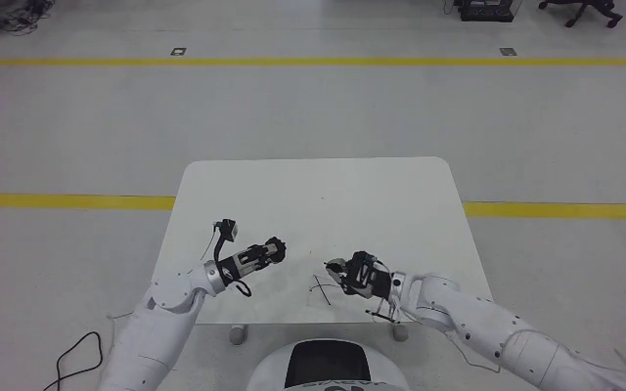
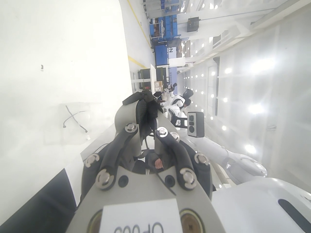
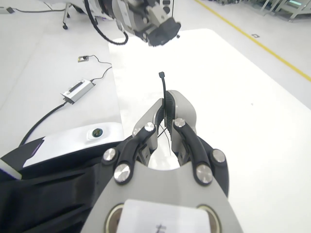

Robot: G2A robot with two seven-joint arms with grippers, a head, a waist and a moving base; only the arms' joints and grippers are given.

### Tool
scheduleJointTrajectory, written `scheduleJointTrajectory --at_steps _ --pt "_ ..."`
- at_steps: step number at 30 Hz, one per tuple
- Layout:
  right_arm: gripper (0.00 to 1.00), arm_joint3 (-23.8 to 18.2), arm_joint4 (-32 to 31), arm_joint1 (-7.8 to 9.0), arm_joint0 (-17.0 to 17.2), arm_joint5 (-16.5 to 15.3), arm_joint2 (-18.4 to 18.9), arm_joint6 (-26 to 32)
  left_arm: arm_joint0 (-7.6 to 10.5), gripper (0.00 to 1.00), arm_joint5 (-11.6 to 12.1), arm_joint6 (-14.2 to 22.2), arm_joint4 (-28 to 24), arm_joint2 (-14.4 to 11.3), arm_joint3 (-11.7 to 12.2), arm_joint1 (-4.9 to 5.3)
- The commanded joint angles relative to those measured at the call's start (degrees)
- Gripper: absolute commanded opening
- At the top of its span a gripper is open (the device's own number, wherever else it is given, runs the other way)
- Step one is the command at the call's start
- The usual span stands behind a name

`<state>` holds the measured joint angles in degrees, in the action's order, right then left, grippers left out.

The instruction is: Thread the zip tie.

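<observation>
While a zip tie (image 3: 163,83) is clamped between the closed fingers of the right gripper (image 3: 167,98), its head is seen projecting just past the fingertips. 2 more zip ties (image 1: 321,287) are laid crossed on the table (image 1: 391,195) just beside that gripper. The left gripper (image 1: 277,250) is held near it, fingers pressed together.

A white table (image 1: 313,186) with rounded corners stands on a pale grey floor (image 1: 313,108). Two yellow lines (image 1: 293,62) cross the floor, one far and one running under the table, and two small floor plates (image 1: 178,51) sit by the far line. A power brick (image 3: 77,90) and its cable (image 3: 38,122) lie on the floor near left of the table, and blue racks (image 2: 165,1) stand far off under rows of ceiling lights (image 2: 255,109).
</observation>
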<state>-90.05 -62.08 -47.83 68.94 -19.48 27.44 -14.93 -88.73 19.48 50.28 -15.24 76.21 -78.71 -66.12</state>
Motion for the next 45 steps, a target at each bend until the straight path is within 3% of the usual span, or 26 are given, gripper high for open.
scheduleJointTrajectory --at_steps 1,6,45 --pt "0.00 0.30 0.21 0.38 -0.20 0.00 -0.59 -3.10 -0.60 0.00 0.00 -0.81 0.34 -0.35 -0.37 -0.07" --pt "0.00 0.98 3.16 0.78 -1.71 0.00 -3.36 -6.98 -1.35 0.00 0.00 -1.54 -1.80 -1.04 -0.01 -0.33" --pt "0.00 0.98 3.16 0.78 -1.71 0.00 -3.36 -6.98 -1.53 0.00 0.00 -1.94 -1.83 -1.28 0.09 -0.34"
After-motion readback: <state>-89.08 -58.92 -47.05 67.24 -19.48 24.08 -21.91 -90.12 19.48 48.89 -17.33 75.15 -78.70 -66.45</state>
